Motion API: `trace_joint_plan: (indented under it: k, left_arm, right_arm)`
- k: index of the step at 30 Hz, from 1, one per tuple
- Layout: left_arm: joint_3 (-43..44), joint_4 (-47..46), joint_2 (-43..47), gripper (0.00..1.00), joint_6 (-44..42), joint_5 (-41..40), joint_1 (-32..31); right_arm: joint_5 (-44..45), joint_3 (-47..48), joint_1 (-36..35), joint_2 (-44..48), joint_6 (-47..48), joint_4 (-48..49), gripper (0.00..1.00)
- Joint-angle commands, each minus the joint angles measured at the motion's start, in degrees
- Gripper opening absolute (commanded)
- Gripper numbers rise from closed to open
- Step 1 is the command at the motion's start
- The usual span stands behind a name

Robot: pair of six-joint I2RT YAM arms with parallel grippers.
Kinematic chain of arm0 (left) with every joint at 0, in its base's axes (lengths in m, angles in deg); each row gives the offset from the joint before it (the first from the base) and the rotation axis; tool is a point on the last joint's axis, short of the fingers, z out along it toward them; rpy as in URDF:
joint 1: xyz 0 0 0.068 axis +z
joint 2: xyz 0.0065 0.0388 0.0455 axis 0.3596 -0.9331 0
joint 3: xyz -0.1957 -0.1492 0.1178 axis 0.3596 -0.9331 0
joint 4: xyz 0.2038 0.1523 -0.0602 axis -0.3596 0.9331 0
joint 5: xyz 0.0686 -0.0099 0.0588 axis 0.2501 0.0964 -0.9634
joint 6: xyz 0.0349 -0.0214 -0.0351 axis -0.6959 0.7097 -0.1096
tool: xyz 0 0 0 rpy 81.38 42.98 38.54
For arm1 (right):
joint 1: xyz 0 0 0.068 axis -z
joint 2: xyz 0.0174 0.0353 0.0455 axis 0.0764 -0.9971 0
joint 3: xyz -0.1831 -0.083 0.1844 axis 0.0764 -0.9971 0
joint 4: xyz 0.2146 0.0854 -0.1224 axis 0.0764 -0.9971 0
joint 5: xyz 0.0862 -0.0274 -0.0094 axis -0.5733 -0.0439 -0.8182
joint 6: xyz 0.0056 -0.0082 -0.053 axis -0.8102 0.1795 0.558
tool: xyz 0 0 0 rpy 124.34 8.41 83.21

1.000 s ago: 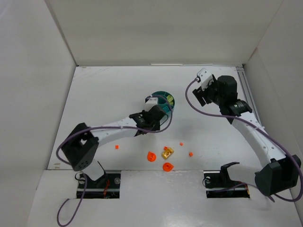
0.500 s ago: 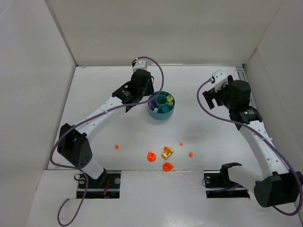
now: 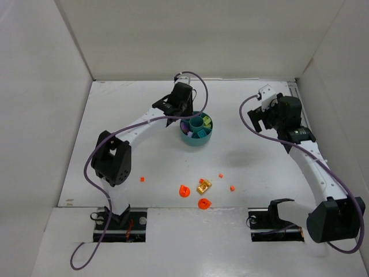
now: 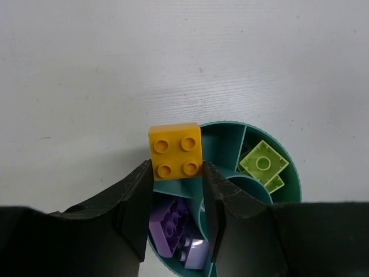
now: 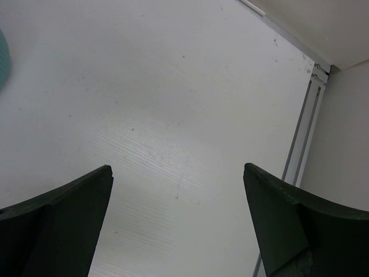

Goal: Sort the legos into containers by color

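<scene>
Left fingers (image 4: 135,202) are clamping one yellow four-stud brick (image 4: 176,151) over the teal dish (image 3: 196,139), at its 11 o'clock rim.
Right fingers (image 5: 63,213) are hanging wide apart; two lime pieces (image 4: 263,164) are sitting inside at 2 o'clock.

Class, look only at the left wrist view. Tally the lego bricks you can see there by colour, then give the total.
1 yellow brick
2 lime green bricks
2 purple bricks
Total: 5
</scene>
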Motion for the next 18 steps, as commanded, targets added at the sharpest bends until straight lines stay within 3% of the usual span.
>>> trace_joint_plan:
  k: [1, 10, 18]
  left_arm:
    - [3.7, -0.4, -0.4, 0.26, -1.1, 2.4, 0.3]
    - [4.9, 0.8, -2.6, 0.3, -1.7, 4.9, 0.3]
    - [4.9, 1.3, -2.6, 0.49, -1.1, 5.4, 0.3]
  right_arm:
    - [1.0, 1.1, 0.6, 0.5, -0.8, 0.9, 1.0]
    - [2.6, 1.1, 0.6, 0.0, -0.8, 0.9, 1.0]
    - [1.3, 1.1, 0.6, -0.5, -0.3, 0.9, 1.0]
